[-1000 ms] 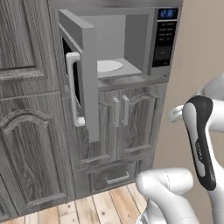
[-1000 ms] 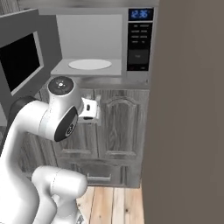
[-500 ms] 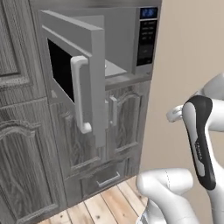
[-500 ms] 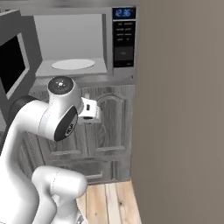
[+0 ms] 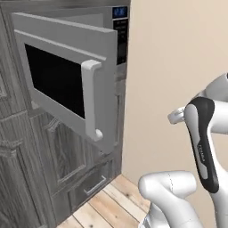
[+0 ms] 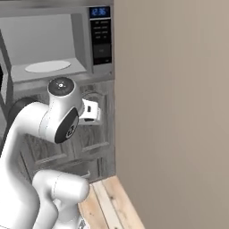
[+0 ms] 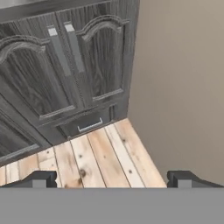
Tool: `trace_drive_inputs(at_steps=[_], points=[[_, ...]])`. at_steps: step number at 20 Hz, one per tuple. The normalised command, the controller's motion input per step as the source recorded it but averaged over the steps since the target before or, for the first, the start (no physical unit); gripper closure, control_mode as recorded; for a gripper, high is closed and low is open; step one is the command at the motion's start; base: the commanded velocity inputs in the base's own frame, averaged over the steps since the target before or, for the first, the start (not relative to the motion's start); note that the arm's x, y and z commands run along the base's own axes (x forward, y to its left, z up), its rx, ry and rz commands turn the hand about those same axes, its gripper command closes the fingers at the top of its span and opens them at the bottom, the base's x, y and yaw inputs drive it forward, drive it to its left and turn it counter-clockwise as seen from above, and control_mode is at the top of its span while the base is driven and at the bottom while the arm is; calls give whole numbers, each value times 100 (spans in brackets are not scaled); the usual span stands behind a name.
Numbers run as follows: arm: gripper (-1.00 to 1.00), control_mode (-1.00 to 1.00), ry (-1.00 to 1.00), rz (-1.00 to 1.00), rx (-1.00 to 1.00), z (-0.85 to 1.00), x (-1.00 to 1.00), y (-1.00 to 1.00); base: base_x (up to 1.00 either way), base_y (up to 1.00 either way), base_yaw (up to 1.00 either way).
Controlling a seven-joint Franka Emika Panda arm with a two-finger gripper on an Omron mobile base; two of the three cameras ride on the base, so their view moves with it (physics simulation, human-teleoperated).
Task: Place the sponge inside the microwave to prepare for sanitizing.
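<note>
In the hand view the gripper (image 7: 112,178) stands with its two dark finger tips (image 7: 40,178) spread wide apart and nothing between them. Beyond the tips lies a pale plank floor (image 7: 98,155), and past that rise the grey wood-grain cabinet doors (image 7: 65,65) with slim pale handles and a shallow drawer (image 7: 85,124) at the bottom, meeting a plain beige wall (image 7: 183,78) at the corner.

Above those cabinets sits the microwave (image 6: 53,42), a large grey box set against the wall. Its door (image 5: 67,75) hangs swung open toward the left base camera, grey-framed with a black window and a pale bar handle (image 5: 91,100). The right base view looks into the open grey cavity, where a white round plate (image 6: 47,66) lies flat on the floor of the oven. To the right of the cavity is the black button panel (image 6: 101,42) topped by a blue display (image 6: 99,12).
</note>
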Motion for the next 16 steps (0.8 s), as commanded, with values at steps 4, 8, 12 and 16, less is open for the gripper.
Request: trace_drive_inputs(at_steps=[4,8,12,16], points=[[-100,100,0,0,0,0,0,0,0,46,-55],[-100,100,0,0,0,0,0,0,-21,46,-52],[-100,100,0,0,0,0,0,0,-39,46,-47],[-100,100,0,0,0,0,0,0,-28,54,-41]])
